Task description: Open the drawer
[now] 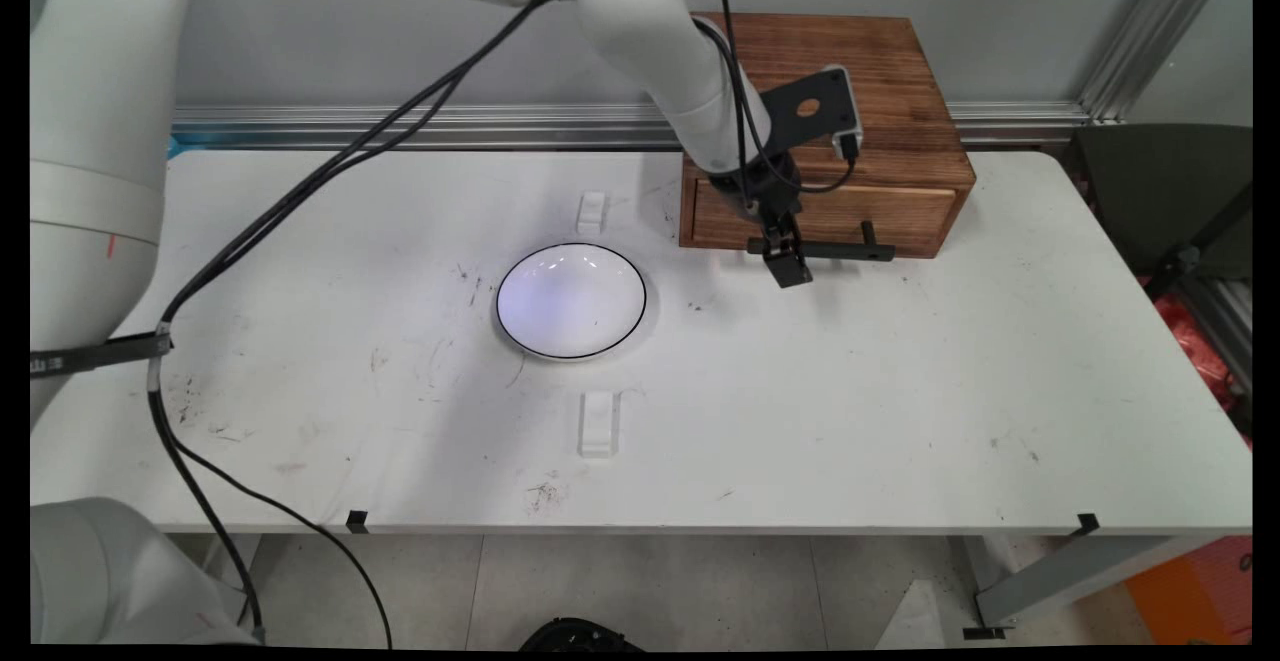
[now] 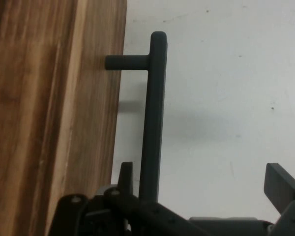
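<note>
Nearest us, along the table's (image 1: 900, 421) front edge, we see only scuffs and a small white block (image 1: 599, 424) fixed to the top. Behind it, about mid-table, sits a shallow white plate (image 1: 571, 300) with a thin dark rim. It holds nothing, and a second white block (image 1: 592, 211) lies just beyond it.

Farther back, toward the far edge and right of centre, stands a wooden box (image 1: 860, 111) with one drawer (image 1: 900, 219) in its front. A dark bar handle (image 2: 152, 118) runs across the drawer face on short posts, leaving a gap between bar and wood.

Our gripper (image 1: 788, 263) hangs at the left part of that handle. In the hand view its fingers are spread wide, one finger (image 2: 125, 177) in the gap between bar and wood, the other (image 2: 282, 187) well out on the open side. They grip nothing yet, and we cannot tell whether the inner finger touches the bar.

We judge the box to be stiff and fairly heavy, so it is unlikely to shift easily. The drawer looks shut. The bar looks rigid, thin and smooth, so it could slip in the fingers, and it is the obvious place to take hold. A grip nearer its middle would likely pull straighter than one at the end.
</note>
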